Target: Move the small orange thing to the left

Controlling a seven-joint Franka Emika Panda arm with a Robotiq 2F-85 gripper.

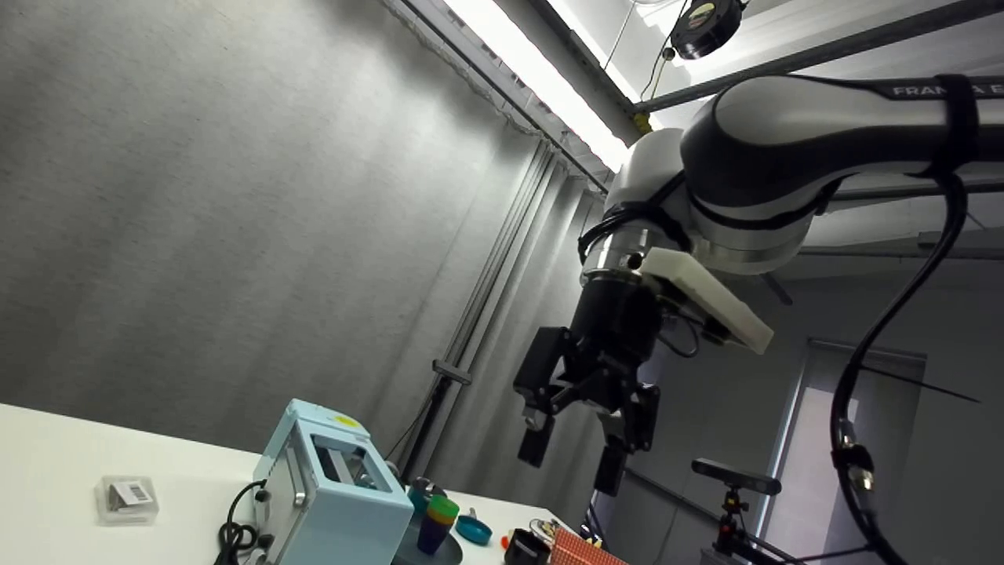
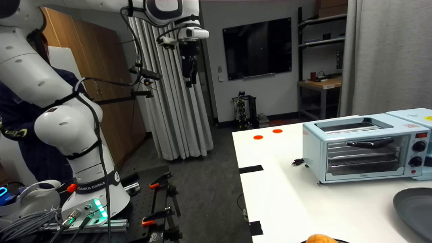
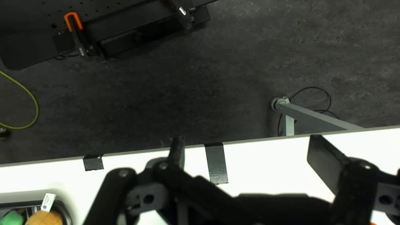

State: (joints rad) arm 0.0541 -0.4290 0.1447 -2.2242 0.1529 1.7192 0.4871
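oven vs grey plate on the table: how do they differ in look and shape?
Colour: the oven is light blue; the plate is dark grey.
Shape: the oven is a wide box; the plate is low and rounded, cut off by the exterior view's edge.
Detail: the oven has black knobs; the plate's visible part is plain.
Shared: both sit on the white table.

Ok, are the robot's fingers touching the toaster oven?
Apart: in an exterior view, the fingers hang in mid-air, with the far wall showing between them and the toaster oven.
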